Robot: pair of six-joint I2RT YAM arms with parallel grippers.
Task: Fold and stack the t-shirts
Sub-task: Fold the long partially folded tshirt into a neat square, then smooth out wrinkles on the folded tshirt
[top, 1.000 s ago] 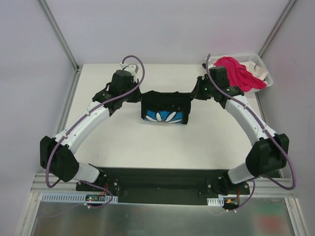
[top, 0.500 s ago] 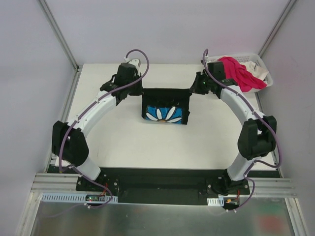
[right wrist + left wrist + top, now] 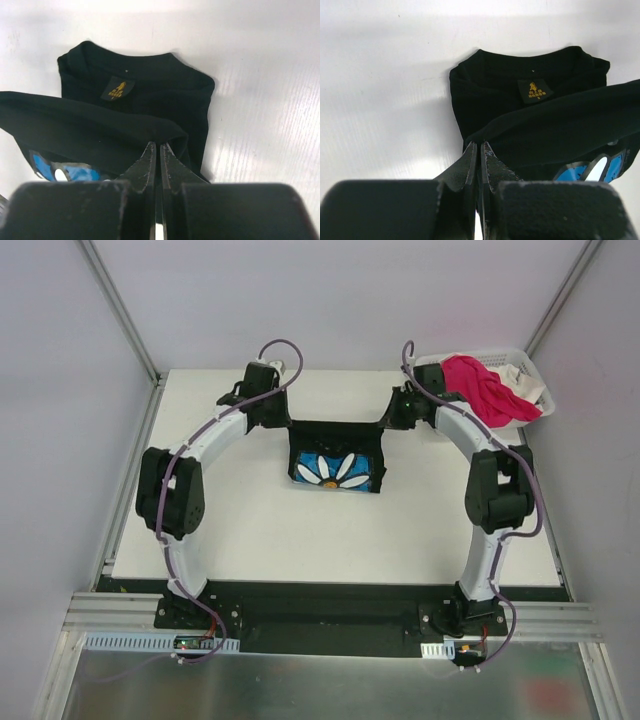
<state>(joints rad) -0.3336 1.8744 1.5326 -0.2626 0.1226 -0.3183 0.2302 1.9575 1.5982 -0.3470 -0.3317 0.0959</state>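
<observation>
The black t-shirt (image 3: 337, 458) with the white-and-blue daisy print lies partly folded at the table's far middle. My left gripper (image 3: 285, 424) is shut on its raised folded edge at the left (image 3: 478, 143). My right gripper (image 3: 385, 423) is shut on the same edge at the right (image 3: 158, 144). Both hold the edge stretched above the collar part (image 3: 530, 70), whose yellow label shows. The pink t-shirt (image 3: 484, 388) and the white t-shirt (image 3: 530, 392) lie in the basket at the far right.
The white lattice basket (image 3: 520, 365) stands at the table's (image 3: 250, 520) far right corner. Metal frame posts rise at both far corners. Bare table lies in front of the black shirt.
Both grippers have carried the shirt's edge away from the arm bases toward the far side. More of the daisy print now shows, and both arms are stretched further out.
</observation>
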